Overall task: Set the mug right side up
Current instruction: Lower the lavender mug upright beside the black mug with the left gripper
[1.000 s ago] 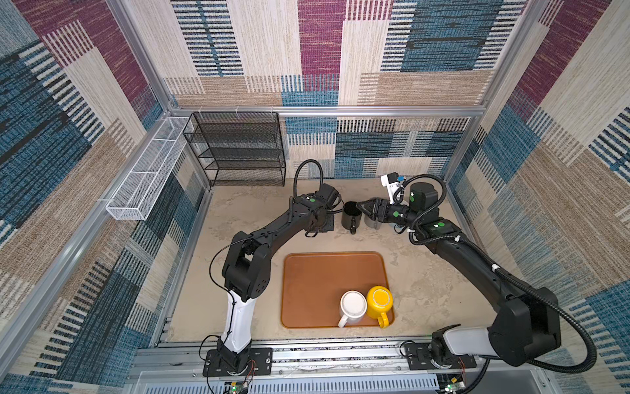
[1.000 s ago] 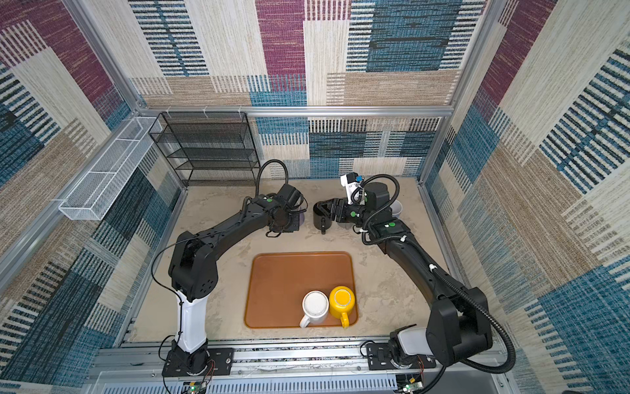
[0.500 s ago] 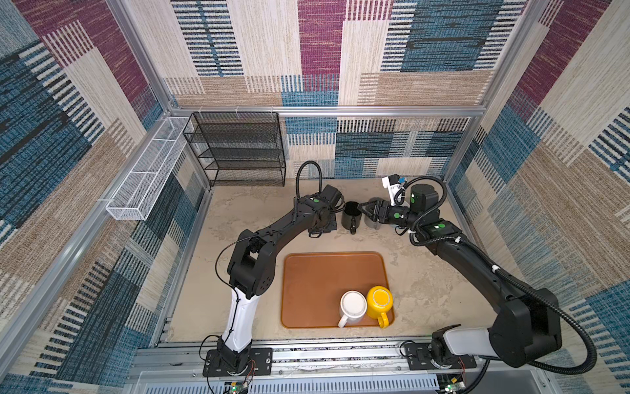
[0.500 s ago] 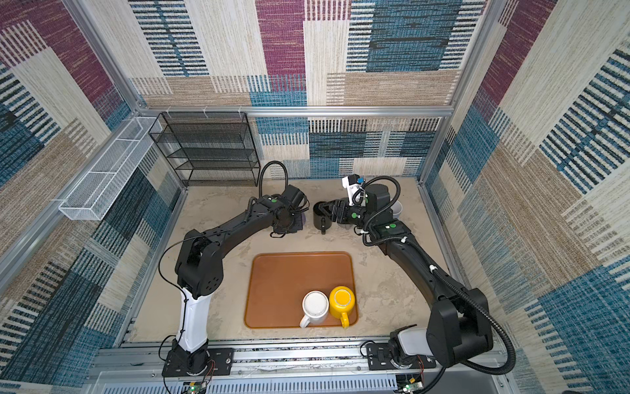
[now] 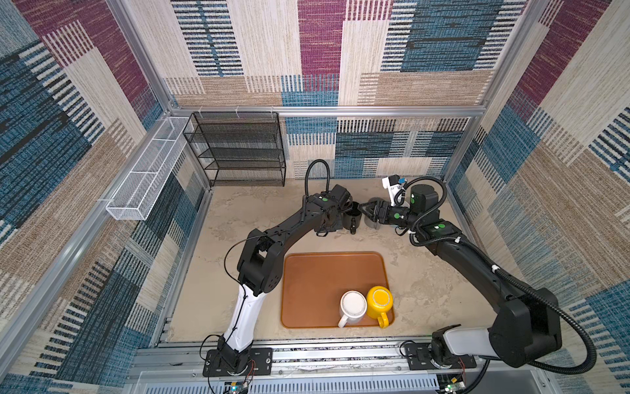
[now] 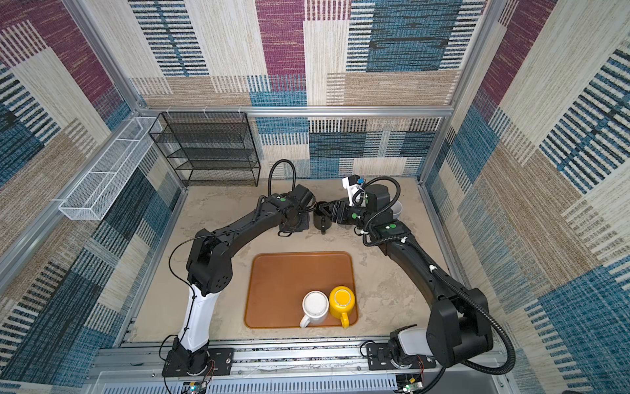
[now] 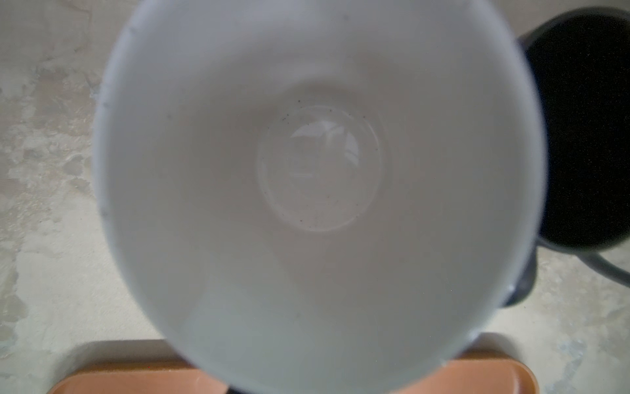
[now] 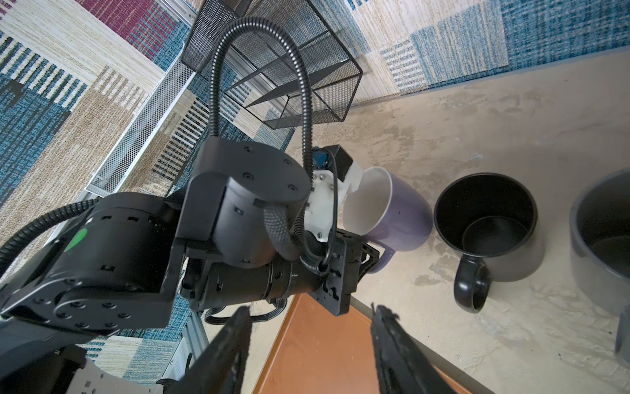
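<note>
The worry starts at my left gripper (image 8: 368, 259), shut tight on the handle of the mug (image 8: 399, 215), which hangs just past the middle of the far edge of the tray (image 5: 306, 273). The mug is tilted, its mouth turned up toward my wrist camera and its base down toward the table (image 5: 221, 238). I think the base is clear of the table, though the angle is too oblique to be sure. With only the handle pinched, the mug could swing or slip in my jaws as I level it. If I let go before the base sits flat, it could roll onto its side. Just right of it, also beyond the tray's far edge, the black mug (image 8: 487, 228) stands upright, close enough that a swinging base could knock it. Further right my right gripper (image 8: 313, 308) hovers past the tray's far right corner, jaws about half open and empty, pointing at the black mug. The two wrists are crowded there, and a careless turn could bump them together. A grey cup (image 8: 603, 238) sits beside the black mug on that side. Of the rest, the wire basket (image 5: 146, 174) and the shelf (image 5: 238, 150) lie well beyond the tray's far left corner, out of the way. The white mug (image 5: 353, 305) and the yellow mug (image 5: 379, 300) stand side by side in the tray's near right corner, clear of this work.
</note>
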{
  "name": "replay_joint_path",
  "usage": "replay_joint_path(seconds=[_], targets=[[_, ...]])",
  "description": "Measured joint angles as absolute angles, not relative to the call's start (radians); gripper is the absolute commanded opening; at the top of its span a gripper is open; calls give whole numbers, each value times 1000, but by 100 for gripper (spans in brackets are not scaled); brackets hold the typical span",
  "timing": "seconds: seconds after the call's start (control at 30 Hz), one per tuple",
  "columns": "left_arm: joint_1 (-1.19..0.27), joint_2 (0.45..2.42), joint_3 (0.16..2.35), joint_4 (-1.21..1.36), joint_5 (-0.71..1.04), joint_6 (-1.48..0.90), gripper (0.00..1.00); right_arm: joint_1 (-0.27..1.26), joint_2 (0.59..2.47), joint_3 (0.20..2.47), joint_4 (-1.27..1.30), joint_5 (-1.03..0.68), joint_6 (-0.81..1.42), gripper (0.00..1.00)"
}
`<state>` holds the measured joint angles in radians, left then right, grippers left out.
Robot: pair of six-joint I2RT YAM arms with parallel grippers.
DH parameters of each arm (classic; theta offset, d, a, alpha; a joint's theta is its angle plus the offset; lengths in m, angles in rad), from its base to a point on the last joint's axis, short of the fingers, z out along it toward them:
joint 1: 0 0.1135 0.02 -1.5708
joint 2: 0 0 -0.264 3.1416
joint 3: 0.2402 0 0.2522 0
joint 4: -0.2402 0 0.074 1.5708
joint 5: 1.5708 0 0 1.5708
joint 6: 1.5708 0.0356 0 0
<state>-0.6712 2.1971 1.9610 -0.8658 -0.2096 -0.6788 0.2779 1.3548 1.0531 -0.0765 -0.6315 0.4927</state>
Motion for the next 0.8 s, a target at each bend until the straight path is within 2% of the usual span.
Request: replay_joint_path(seconds=[0.33, 0.8], targets=[[-689, 2282, 2095, -963, -257, -673, 0, 271, 1355, 1051, -76, -628, 493, 59], [-689, 2320, 2117, -1005, -257, -654, 0, 268, 1356, 1046, -76, -628, 492, 58]])
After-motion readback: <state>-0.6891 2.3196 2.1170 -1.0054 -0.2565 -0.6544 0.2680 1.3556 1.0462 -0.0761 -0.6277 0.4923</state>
